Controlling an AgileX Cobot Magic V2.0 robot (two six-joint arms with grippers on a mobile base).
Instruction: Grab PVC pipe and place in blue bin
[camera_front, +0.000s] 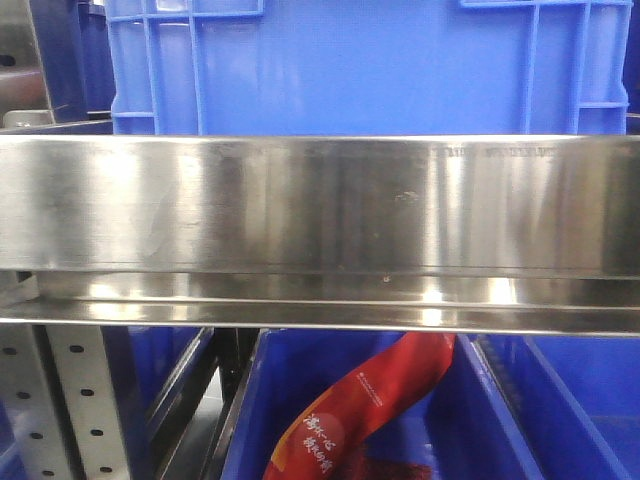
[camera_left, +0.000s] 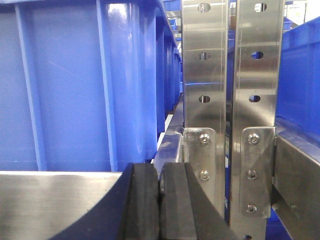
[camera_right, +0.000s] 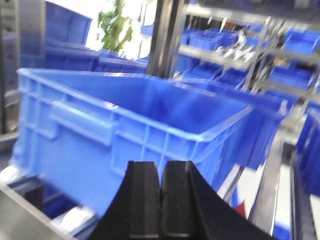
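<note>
— Fingers, left gripper (camera_left: 160, 200)?
— Pressed together, gripping nothing. Same on right gripper (camera_right: 160, 200), facing a blue bin (camera_right: 135, 140).
— PVC pipe?
— Nowhere visible; only a steel shelf rail (camera_front: 320, 210).

The left gripper (camera_left: 160, 205) shows two matte black, rubbery fingers with rounded tops at 6 o'clock. The right gripper (camera_right: 160, 205) looks identical: black, flaring wider toward the base.

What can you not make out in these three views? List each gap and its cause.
- PVC pipe: in no view.
- Red packet, front view: top hidden by the steel shelf beam, bottom cropped; print too small.
- Blue bin, right wrist view: floor hidden by its near wall; blurred.
- Left gripper and right gripper: bases cropped.
</note>
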